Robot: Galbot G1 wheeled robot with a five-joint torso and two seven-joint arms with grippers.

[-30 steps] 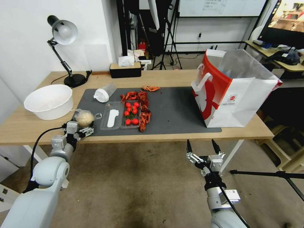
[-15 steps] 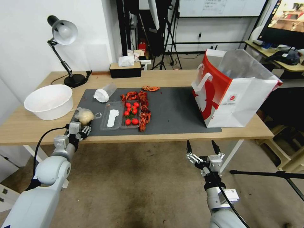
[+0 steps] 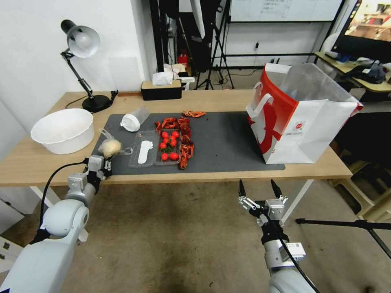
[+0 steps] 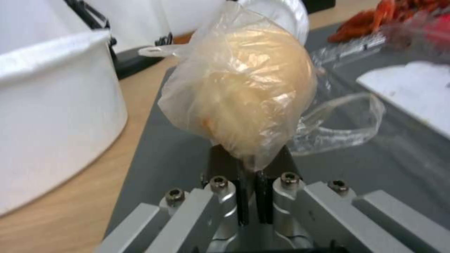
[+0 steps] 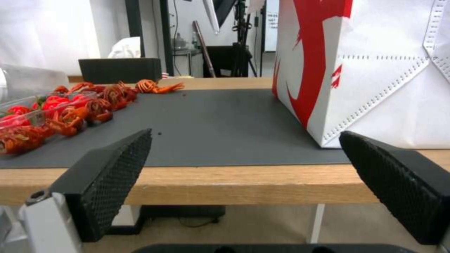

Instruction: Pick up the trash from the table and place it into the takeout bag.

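My left gripper (image 3: pixel 106 162) is at the table's front left edge, shut on the bottom of a clear bag with a pale lump (image 3: pixel 110 147). The left wrist view shows the bag (image 4: pixel 244 91) pinched between the closed fingers (image 4: pixel 241 196), over the dark grey mat (image 4: pixel 164 154). A clear white-lidded cup (image 3: pixel 134 119) lies on its side farther back on the mat (image 3: pixel 228 142). The takeout bag (image 3: pixel 301 118) stands open at the table's right end. My right gripper (image 3: pixel 259 189) is held open in front of the front edge of the table (image 3: pixel 203 177), facing the takeout bag (image 5: pixel 375 70).
Red crayfish shells (image 3: pixel 184 140) and a clear tray of cherry tomatoes (image 3: pixel 167 145) lie mid-mat. A white bowl (image 3: pixel 63 130) sits at the left, beside the held bag. A desk lamp (image 3: pixel 83 44) and a tissue box (image 3: pixel 161 89) stand at the back.
My left gripper's fingers have closed on the clear bag, and the lump now sits slightly higher and farther from the table edge. The right arm has barely moved.
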